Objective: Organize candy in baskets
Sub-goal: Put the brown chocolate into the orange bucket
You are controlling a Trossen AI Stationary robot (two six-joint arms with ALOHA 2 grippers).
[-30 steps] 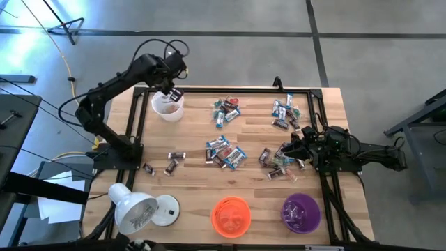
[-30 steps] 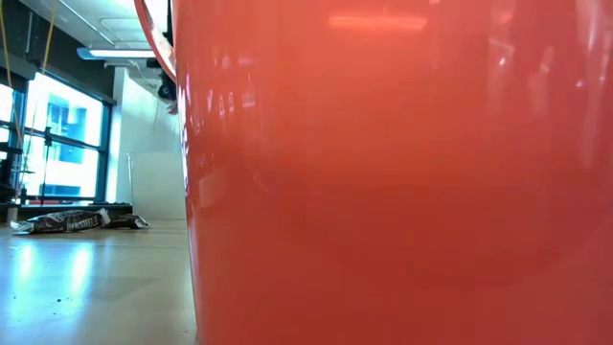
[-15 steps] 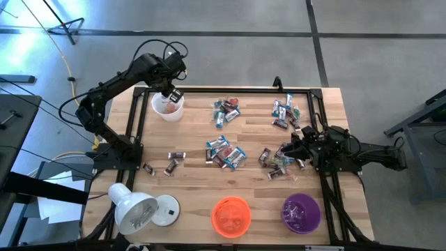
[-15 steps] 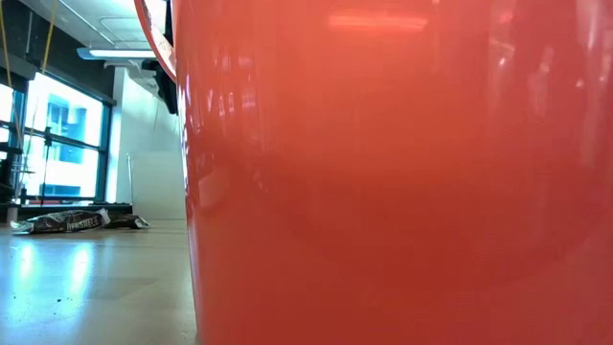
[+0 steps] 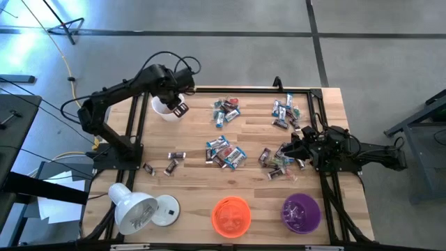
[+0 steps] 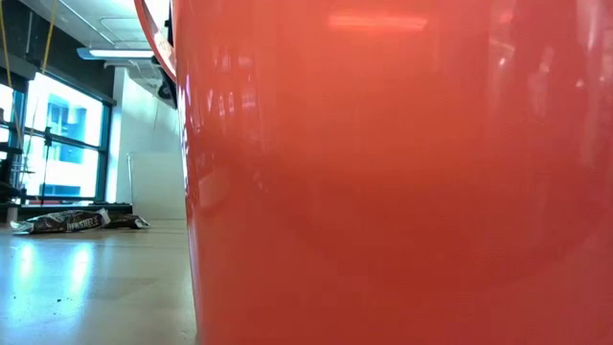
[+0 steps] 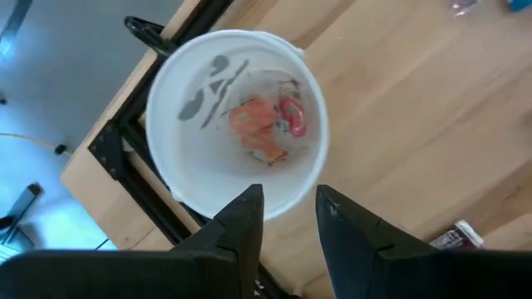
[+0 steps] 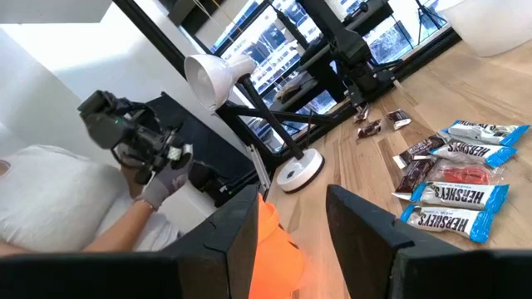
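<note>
Left wrist view: white basket point(image 7: 237, 124) upright, pinkish candy point(image 7: 266, 129) inside.

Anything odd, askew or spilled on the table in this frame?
Nothing looks spilled or damaged. The candy lies in loose clusters on the table, unsorted. One oddity: the white basket sits alone at the far left corner, away from the orange basket and the purple basket on the near edge.
</note>
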